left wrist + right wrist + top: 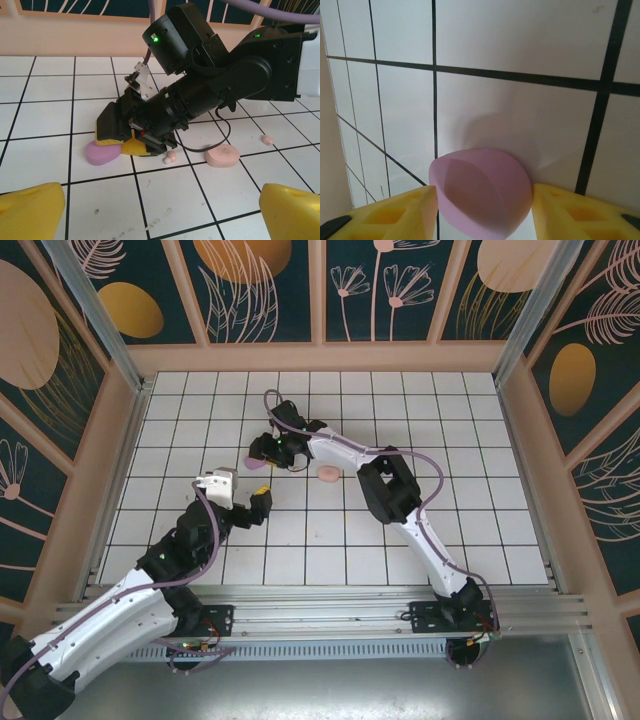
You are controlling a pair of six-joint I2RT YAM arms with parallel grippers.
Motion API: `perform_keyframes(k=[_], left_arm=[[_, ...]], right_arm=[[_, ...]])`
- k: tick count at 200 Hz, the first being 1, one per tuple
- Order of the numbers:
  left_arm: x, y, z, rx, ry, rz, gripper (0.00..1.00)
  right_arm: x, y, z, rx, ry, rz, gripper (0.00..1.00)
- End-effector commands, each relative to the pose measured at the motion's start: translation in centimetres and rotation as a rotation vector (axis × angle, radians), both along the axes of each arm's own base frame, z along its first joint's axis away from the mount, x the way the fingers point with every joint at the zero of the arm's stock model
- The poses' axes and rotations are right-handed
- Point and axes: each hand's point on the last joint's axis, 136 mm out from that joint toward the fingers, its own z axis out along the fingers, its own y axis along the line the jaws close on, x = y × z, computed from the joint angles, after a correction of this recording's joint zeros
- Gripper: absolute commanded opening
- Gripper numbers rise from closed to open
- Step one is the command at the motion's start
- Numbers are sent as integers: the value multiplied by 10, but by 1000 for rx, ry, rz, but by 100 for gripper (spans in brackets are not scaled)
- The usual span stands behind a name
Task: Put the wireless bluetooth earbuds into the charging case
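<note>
The right arm (385, 490) stooped over the lilac charging case (100, 152), its right gripper (484, 192) straddling the shell, apparently to steady it, grip unclear. The left gripper (160, 205) hovered wide open. A pale pink earbud (171, 156) lay loose beside the pink case (221, 156).

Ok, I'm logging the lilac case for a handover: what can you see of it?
The lilac case is a smooth, matte, pebble-like oval, plastic by the look. It lies flat on the white tiled table, between the yellow fingers of the right hand, which flank both its sides; whether they press it is unclear.
</note>
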Motion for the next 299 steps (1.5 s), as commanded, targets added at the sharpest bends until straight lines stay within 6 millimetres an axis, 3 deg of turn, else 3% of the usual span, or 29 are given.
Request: perform_keyframes(k=[1, 37, 66, 96, 145, 164, 207, 255, 299], left_arm=[[4, 0, 14, -9, -34, 6, 98], [5, -11, 20, 9, -31, -44, 98], [8, -21, 23, 7, -26, -77, 99], [8, -38, 25, 2, -27, -157, 99], [2, -82, 24, -45, -12, -367, 99], [9, -91, 20, -68, 9, -389, 99], [31, -99, 6, -156, 85, -418, 99], [58, -74, -11, -307, 153, -375, 99], [72, -67, -26, -281, 188, -346, 99]], right_arm=[[0, -3, 65, 8, -101, 14, 52], [-4, -18, 98, -19, -183, 27, 52], [-14, -42, 107, -60, -244, 43, 51], [-22, -84, 103, -99, -277, 42, 51], [-48, -172, 89, -191, -363, 37, 53], [-58, -192, 98, -195, -440, 38, 54], [-69, -208, 103, -240, -630, 144, 56], [-81, -199, 80, -271, -749, 427, 56], [-64, -201, 61, -291, -782, 550, 56]])
